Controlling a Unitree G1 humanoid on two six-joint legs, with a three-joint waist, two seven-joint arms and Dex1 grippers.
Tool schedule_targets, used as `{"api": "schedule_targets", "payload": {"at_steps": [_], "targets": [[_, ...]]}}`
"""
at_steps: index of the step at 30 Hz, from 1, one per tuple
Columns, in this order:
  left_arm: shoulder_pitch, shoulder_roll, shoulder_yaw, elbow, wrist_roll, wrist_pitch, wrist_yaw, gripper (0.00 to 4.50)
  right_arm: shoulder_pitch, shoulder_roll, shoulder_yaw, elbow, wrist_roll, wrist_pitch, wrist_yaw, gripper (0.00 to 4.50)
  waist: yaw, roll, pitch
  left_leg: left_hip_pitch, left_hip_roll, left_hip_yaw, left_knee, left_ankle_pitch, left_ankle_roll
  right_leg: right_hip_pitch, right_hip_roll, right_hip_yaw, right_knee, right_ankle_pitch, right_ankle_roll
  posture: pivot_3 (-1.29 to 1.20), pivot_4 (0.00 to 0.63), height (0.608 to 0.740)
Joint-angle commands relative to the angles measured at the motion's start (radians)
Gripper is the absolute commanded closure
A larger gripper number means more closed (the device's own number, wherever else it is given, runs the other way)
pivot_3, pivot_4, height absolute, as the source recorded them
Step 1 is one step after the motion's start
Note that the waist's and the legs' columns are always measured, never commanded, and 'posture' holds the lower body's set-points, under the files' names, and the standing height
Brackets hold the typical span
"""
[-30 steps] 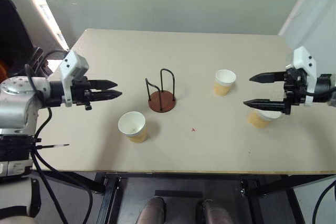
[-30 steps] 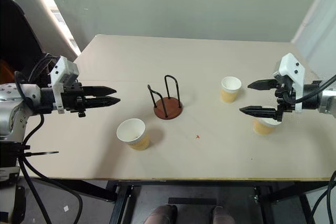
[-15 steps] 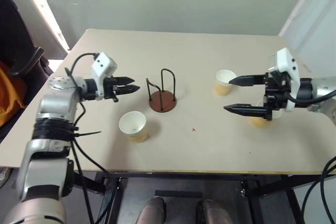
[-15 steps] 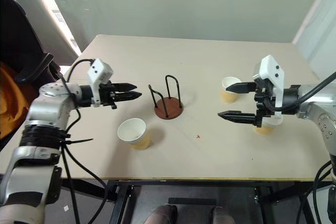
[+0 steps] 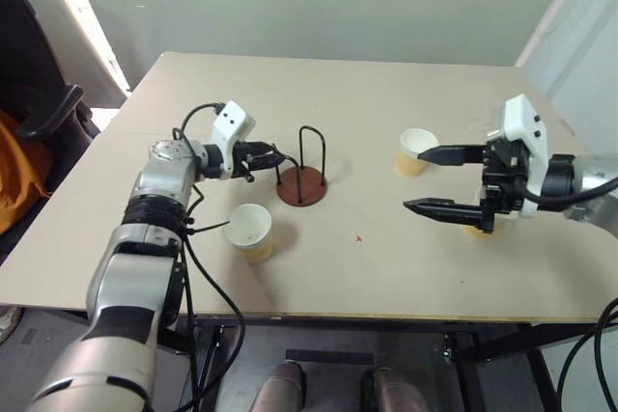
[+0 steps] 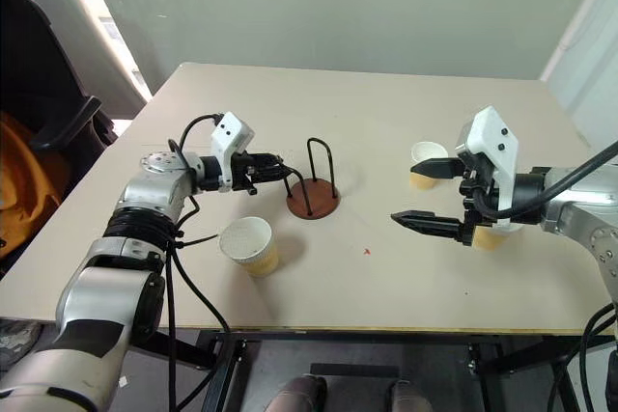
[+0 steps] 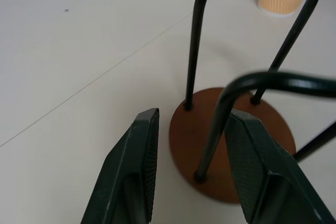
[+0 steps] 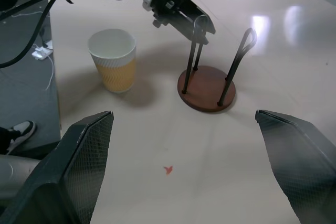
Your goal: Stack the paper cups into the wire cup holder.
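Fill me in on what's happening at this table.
A two-armed robot is working at a beige table with three tan paper cups and a brown-based black wire cup holder. The left gripper is at the holder's near wire loop, which stands between its parted fingers. The right gripper hangs wide open, holding nothing. The cups stand apart on the table, none in the holder.

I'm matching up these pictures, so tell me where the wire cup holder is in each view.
Left eye view: wire cup holder left of centre.
Right eye view: just left of centre.
Left wrist view: right half, one loop between the left pincer's fingers.
Right wrist view: upper middle.
Shared landmark: the left pincer at its near loop.
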Motion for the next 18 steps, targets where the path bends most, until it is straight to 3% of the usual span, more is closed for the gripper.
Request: {"api": "schedule_targets", "payload": {"at_steps": [1, 5, 10, 18], "targets": [[-0.045, -0.004, 0.021, 0.011, -0.002, -0.025, -0.024, 3.15, 0.005, -0.024, -0.057, -0.039, 0.026, 0.007, -0.027, 0.00, 0.001, 0.000, 0.000, 0.000, 0.000, 0.000, 0.001, 0.000, 0.000, 0.000, 0.000, 0.000, 0.000, 0.000, 0.001, 0.00, 0.150, 0.740], [-0.053, -0.006, 0.022, 0.011, -0.004, -0.028, -0.054, 4.45, 0.021, -0.033, -0.067, -0.049, 0.038, 0.011, -0.044, 0.00, 0.002, 0.000, 0.000, -0.001, 0.000, 0.001, 0.003, 0.000, -0.001, 0.000, 0.000, 0.001, 0.000, -0.001, 0.003, 0.00, 0.150, 0.740], [-0.053, -0.003, 0.023, -0.021, -0.012, -0.014, -0.094, 4.45, 0.029, -0.038, -0.064, -0.050, 0.042, 0.003, -0.056, 0.00, 0.003, 0.000, 0.000, -0.003, -0.002, 0.001, 0.007, 0.000, 0.000, 0.000, 0.001, 0.003, 0.000, -0.003, 0.007, 0.00, 0.150, 0.740], [0.043, -0.032, -0.025, -0.359, -0.074, 0.146, -0.238, 4.45, 0.150, -0.156, -0.079, -0.026, -0.002, -0.053, 0.052, 0.00, 0.014, 0.000, 0.000, -0.007, -0.004, 0.000, 0.009, -0.001, 0.001, 0.000, 0.000, 0.004, -0.001, -0.005, 0.011, 0.00, 0.150, 0.740]]}}
